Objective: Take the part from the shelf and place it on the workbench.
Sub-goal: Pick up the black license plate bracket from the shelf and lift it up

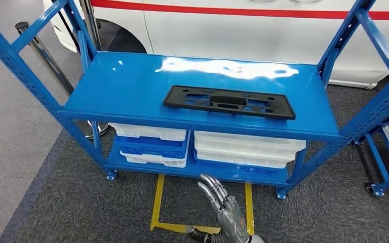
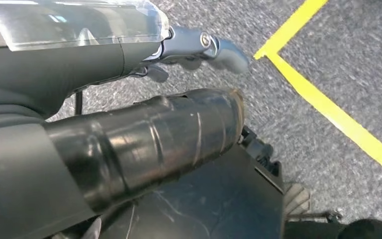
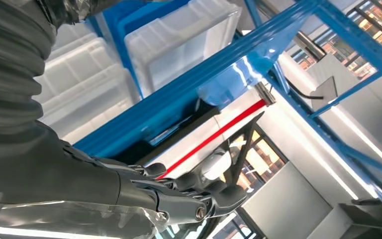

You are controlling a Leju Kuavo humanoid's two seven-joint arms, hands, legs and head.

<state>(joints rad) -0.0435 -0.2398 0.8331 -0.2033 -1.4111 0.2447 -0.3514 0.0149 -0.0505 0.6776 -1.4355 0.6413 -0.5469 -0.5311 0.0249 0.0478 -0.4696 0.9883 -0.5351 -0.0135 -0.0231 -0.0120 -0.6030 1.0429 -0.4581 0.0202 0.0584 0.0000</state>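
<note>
part point(image 1: 229, 102): flat black plate lying on top of the blue shelf point(image 1: 131, 86), untouched | right hand point(image 1: 222, 205): low in front of the shelf, fingers point(image 1: 210, 188) extended, released, holding nothing | left hand point(image 2: 199, 47): over grey carpet by yellow tape point(image 2: 328, 107), fingers' state cannot tell

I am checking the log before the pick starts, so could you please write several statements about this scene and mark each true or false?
1. The black part lies flat on the top level of the blue shelf. True.
2. The right hand holds the part. False: it is low in front of the shelf, holding nothing, fingers apart.
3. White bins sit on the level below the part. True.
4. Red tape marks the floor. False: the tape is yellow.
5. The left hand rests on the shelf. False: it hangs over the grey floor.
</note>
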